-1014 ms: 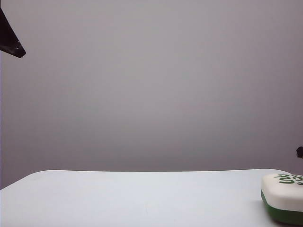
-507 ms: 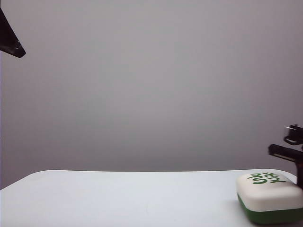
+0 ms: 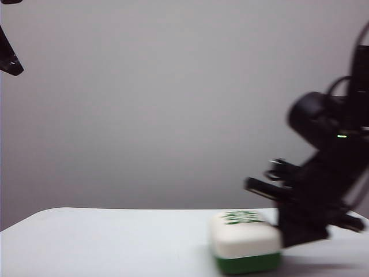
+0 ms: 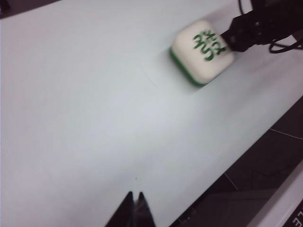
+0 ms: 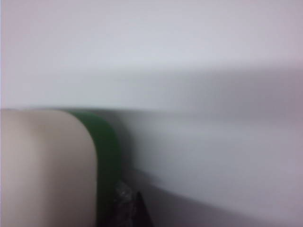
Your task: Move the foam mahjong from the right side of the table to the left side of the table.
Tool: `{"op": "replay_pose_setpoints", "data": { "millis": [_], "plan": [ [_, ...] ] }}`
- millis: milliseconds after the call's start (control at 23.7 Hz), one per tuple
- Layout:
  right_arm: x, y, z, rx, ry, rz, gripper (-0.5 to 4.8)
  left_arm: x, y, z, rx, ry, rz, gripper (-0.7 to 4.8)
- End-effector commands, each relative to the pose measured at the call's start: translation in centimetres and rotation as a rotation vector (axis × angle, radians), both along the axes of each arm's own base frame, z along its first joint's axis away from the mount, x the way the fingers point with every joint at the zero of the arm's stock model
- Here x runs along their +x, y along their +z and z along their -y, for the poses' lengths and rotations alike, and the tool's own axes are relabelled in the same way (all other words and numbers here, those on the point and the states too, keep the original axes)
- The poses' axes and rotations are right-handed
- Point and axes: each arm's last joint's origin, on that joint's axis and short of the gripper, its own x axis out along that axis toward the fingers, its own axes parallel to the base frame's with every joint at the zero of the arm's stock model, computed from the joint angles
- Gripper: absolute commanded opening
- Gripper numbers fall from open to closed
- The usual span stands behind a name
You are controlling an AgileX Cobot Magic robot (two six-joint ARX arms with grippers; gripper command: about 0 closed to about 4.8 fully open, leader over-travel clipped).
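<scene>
White table (image 3: 104, 242) holds the foam mahjong (image 3: 245, 241) near its front edge. Right gripper (image 3: 282, 234) touches its side; no grip. The exterior and left wrist views show the left gripper (image 4: 134, 212), pinched narrow.

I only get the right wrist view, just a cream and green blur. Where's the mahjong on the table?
Observer: In the exterior view the mahjong lies flat on the table, right of centre, print up.
Operator: Is it grasped?
Observer: No. The left wrist view shows the right gripper against the mahjong's side, but the jaws are shut on nothing.
Operator: Left arm in the way?
Observer: No. The left gripper hangs high over bare table, well apart from the mahjong, with its fingers together.
</scene>
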Motion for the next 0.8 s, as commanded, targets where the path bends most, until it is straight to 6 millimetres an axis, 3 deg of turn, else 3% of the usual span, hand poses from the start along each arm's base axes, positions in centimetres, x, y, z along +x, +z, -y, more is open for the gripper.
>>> {"op": "replay_pose_setpoints", "data": {
  "millis": [42, 296, 634, 803],
  "plan": [
    [0.6, 0.2, -3.6, 0.014, 0.064, -0.03, -0.05, -0.4, -0.1, 0.0, -0.007, 0.007, -0.045, -0.05],
    [0.1, 1.1, -11.9, 0.032, 0.226, -0.035, -0.05, -1.6, -0.2, -0.1, -0.036, -0.02, -0.128, -0.05],
    [-0.2, 0.8, -17.4, 0.019, 0.296, -0.08, -0.05, -3.9, 0.6, -0.4, -0.034, -0.01, -0.111, -0.05],
    [-0.9, 1.4, -18.8, 0.026, 0.319, -0.085, -0.05, -4.9, 0.9, -0.5, -0.025, -0.001, -0.103, -0.05]
  ]
}}
